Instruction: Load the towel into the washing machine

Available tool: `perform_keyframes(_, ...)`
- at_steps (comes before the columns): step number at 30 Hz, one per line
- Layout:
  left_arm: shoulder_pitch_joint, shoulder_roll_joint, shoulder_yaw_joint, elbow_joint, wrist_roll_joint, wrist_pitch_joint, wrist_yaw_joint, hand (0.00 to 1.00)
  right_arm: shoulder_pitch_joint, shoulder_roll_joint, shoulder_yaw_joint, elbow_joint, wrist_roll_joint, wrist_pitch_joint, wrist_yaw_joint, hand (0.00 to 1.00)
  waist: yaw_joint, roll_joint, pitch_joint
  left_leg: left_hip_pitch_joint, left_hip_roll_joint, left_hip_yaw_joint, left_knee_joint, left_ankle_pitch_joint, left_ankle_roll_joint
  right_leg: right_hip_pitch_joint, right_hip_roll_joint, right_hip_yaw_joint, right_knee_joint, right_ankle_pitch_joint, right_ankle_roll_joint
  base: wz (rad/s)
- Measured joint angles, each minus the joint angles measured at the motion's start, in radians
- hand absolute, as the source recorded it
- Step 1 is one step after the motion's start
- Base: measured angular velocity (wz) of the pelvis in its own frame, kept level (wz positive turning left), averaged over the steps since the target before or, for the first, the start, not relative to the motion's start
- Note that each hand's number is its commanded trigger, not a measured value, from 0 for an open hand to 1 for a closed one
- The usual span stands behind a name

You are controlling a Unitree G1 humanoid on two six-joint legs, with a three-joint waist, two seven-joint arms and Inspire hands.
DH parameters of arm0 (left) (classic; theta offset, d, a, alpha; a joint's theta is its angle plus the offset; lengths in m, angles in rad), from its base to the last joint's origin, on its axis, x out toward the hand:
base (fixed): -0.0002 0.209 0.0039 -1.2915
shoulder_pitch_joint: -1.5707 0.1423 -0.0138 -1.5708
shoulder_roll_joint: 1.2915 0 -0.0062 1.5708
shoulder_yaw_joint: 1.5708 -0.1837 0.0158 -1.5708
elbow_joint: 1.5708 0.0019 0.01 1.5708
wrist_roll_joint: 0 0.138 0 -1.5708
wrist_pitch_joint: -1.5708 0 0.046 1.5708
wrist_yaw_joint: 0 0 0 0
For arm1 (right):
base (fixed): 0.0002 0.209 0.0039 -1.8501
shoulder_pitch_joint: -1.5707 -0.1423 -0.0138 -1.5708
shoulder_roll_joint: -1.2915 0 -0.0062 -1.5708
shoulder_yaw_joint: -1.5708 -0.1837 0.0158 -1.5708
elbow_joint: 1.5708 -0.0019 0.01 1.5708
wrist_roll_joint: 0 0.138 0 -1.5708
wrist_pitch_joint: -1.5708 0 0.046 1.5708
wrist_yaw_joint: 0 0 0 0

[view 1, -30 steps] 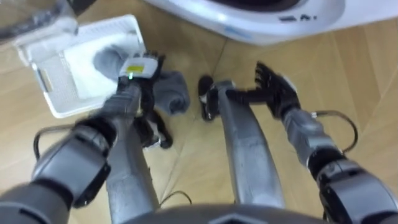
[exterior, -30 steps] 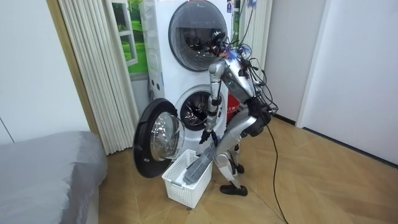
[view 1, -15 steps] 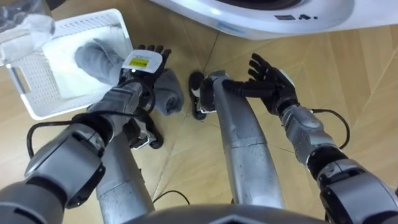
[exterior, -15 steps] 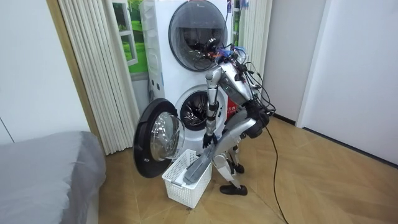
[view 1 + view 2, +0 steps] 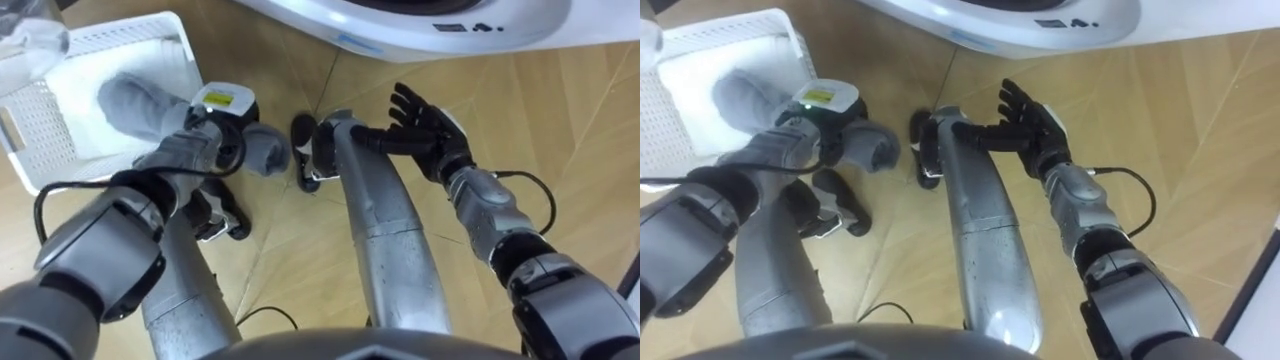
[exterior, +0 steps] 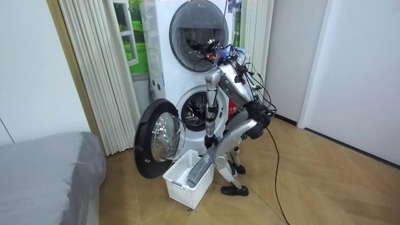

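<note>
Since half a second ago the left hand [image 5: 218,132] has closed: its fingers, then stretched flat over the towel [image 5: 125,98], now curl down around the cloth, and their tips are hidden beneath the hand's dark back. Soft grey cloth bulges out on both sides of that grip. One end trails back into the white basket [image 5: 45,140], and how it lies there is hard to make out. That basket is perforated plastic with a rounded rim, and the picture's edge cuts it off. Only the smooth, curved white front of the washing machine [image 5: 450,30] and the dark lower rim of its opening show from above. In the room view its round door [image 6: 156,140] stands open beside the basket, and the towel hangs as a grey strip from the hand into it. Spread wide over the wooden floor [image 5: 580,120], the right hand [image 5: 430,132] touches nothing.
</note>
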Motion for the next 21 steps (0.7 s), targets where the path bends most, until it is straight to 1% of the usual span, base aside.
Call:
perform_keyframes(5, 0.018, -0.001, -0.001, -0.003, -0.006, 0.000, -0.037, 1.00, 0.001, -0.001, 0.000, 0.000, -0.003, 0.001, -0.004, 0.00, 0.001, 0.000, -0.0002, 0.013, -0.001, 0.000, -0.004, 0.000, 0.000, 0.012, -0.002, -0.001, -0.001, 0.000, 0.000, 0.00)
perform_keyframes(9, 0.050, -0.013, 0.001, -0.004, -0.041, -0.002, -0.074, 1.00, 0.002, 0.006, 0.001, 0.041, -0.031, 0.005, -0.018, 0.00, 0.010, 0.000, -0.0006, 0.088, -0.003, 0.007, -0.040, 0.001, -0.001, 0.085, 0.000, -0.001, -0.034, 0.002, 0.003, -0.01)
perform_keyframes(11, 0.068, -0.022, 0.001, -0.003, -0.062, -0.002, -0.080, 1.00, 0.012, 0.007, 0.016, 0.050, -0.044, 0.012, -0.033, 0.00, 0.022, 0.000, -0.0007, 0.138, -0.004, 0.011, -0.074, 0.007, -0.005, 0.135, 0.005, -0.004, -0.067, 0.007, 0.007, -0.02)
perform_keyframes(13, 0.086, -0.036, 0.002, -0.004, -0.127, -0.007, -0.092, 1.00, 0.019, 0.014, 0.022, 0.093, -0.046, 0.022, -0.037, 0.00, 0.041, 0.001, -0.0014, 0.214, -0.007, 0.019, -0.124, 0.015, -0.007, 0.212, 0.010, -0.006, -0.113, 0.012, 0.015, 0.00)
perform_keyframes(14, 0.090, -0.040, 0.002, -0.003, -0.146, -0.009, -0.093, 1.00, 0.020, 0.016, 0.022, 0.103, -0.051, 0.024, -0.037, 0.00, 0.047, 0.001, -0.0015, 0.235, -0.006, 0.022, -0.136, 0.016, -0.009, 0.232, 0.014, -0.006, -0.126, 0.014, 0.017, -0.13)
perform_keyframes(15, 0.095, -0.046, 0.004, 0.003, -0.186, -0.017, -0.093, 1.00, 0.021, 0.018, 0.022, 0.128, -0.080, 0.025, -0.040, 0.00, 0.061, 0.001, -0.0017, 0.280, -0.004, 0.028, -0.163, 0.019, -0.012, 0.275, 0.022, -0.006, -0.156, 0.020, 0.020, -0.17)
perform_keyframes(16, 0.100, -0.052, 0.007, 0.011, -0.226, -0.024, -0.094, 1.00, 0.027, 0.017, 0.022, 0.142, -0.105, 0.025, -0.049, 0.00, 0.071, 0.002, -0.0020, 0.329, -0.005, 0.038, -0.195, 0.023, -0.013, 0.319, 0.023, -0.005, -0.184, 0.023, 0.024, -0.15)
perform_keyframes(18, 0.104, -0.065, 0.021, 0.029, -0.268, -0.040, -0.102, 1.00, 0.035, 0.015, 0.024, 0.160, -0.145, 0.025, -0.061, 0.00, 0.090, 0.006, -0.0037, 0.389, -0.007, 0.050, -0.240, 0.032, -0.014, 0.378, 0.026, -0.006, -0.226, 0.028, 0.032, -0.04)
perform_keyframes(19, 0.107, -0.066, 0.037, 0.033, -0.285, -0.051, -0.111, 1.00, 0.045, 0.012, 0.031, 0.162, -0.160, 0.024, -0.068, 0.00, 0.101, 0.009, -0.0047, 0.421, -0.007, 0.051, -0.260, 0.036, -0.015, 0.414, 0.027, -0.012, -0.248, 0.030, 0.034, 0.00)
perform_keyframes(21, 0.110, -0.060, 0.063, 0.032, -0.315, -0.061, -0.113, 1.00, 0.051, 0.009, 0.026, 0.168, -0.185, 0.024, -0.069, 0.00, 0.117, 0.011, -0.0051, 0.453, -0.007, 0.051, -0.283, 0.041, -0.017, 0.453, 0.031, -0.019, -0.277, 0.033, 0.040, 0.02)
